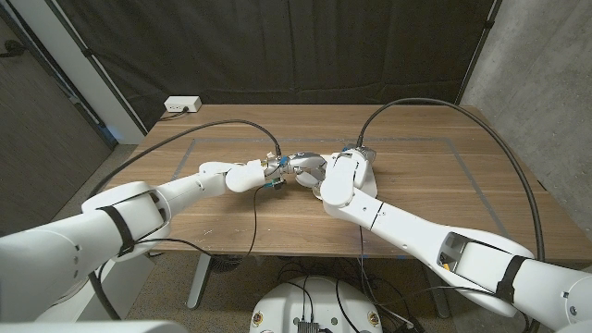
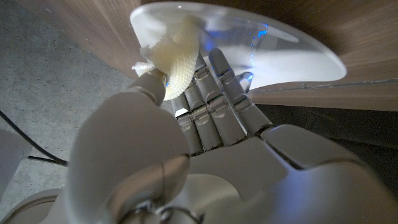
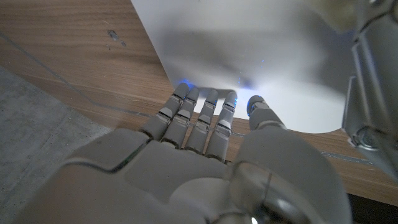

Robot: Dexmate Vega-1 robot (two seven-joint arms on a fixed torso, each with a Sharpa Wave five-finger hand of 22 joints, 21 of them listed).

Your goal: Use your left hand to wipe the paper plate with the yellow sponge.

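A wooden counter [image 1: 425, 185] with a faint rectangular outline marked on its top stands before a black curtain [image 1: 296, 46]. At the counter's far left corner lies a white power strip [image 1: 182, 105]. A grey concrete wall [image 1: 546, 83] rises at the right, and another grey panel [image 1: 37, 139] stands at the left. Black cables [image 1: 504, 148] arc above the counter top, and more cables [image 1: 277, 277] hang under its near edge, above the floor.
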